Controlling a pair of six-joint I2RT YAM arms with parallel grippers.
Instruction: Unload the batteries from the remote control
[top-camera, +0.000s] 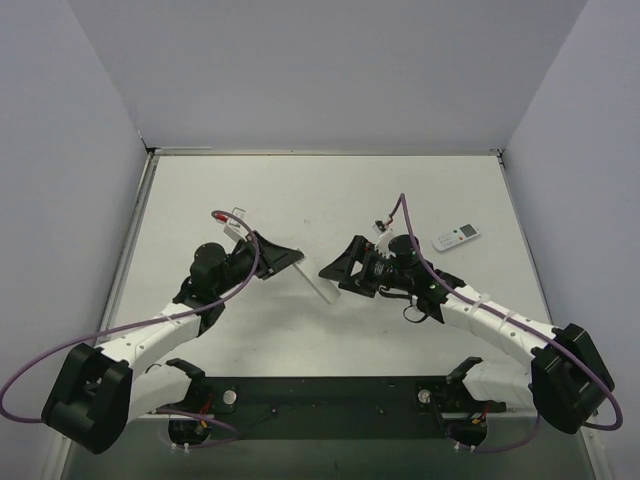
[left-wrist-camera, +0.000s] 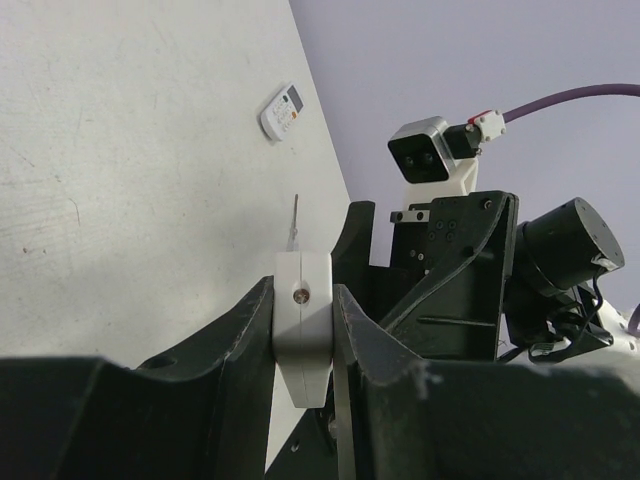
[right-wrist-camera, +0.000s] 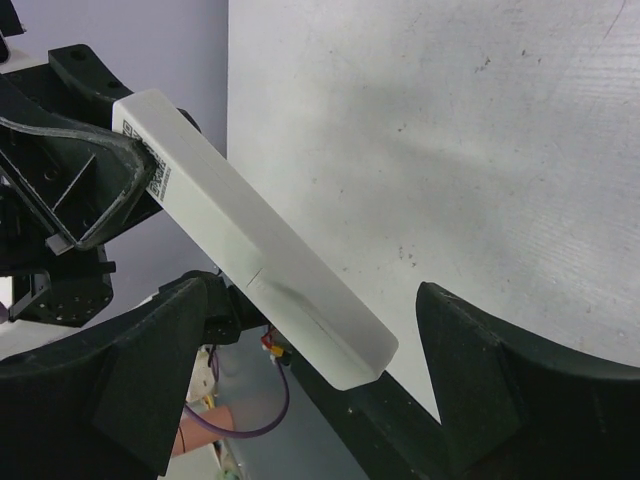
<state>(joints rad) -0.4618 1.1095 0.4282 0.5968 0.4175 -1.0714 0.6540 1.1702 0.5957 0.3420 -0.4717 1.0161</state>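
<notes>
My left gripper (top-camera: 290, 258) is shut on one end of a long white remote (top-camera: 318, 283) and holds it above the table, its free end pointing at the right arm. In the left wrist view the remote (left-wrist-camera: 302, 330) is pinched between both fingers. My right gripper (top-camera: 335, 272) is open, with its fingers on either side of the remote's free end (right-wrist-camera: 300, 300) and not touching it. The remote's back shows a closed cover seam. No batteries are in view.
A second, smaller white remote (top-camera: 456, 238) with buttons lies on the table at the back right, and it also shows in the left wrist view (left-wrist-camera: 282, 110). Grey walls close off the table on three sides. Purple cables trail from both arms.
</notes>
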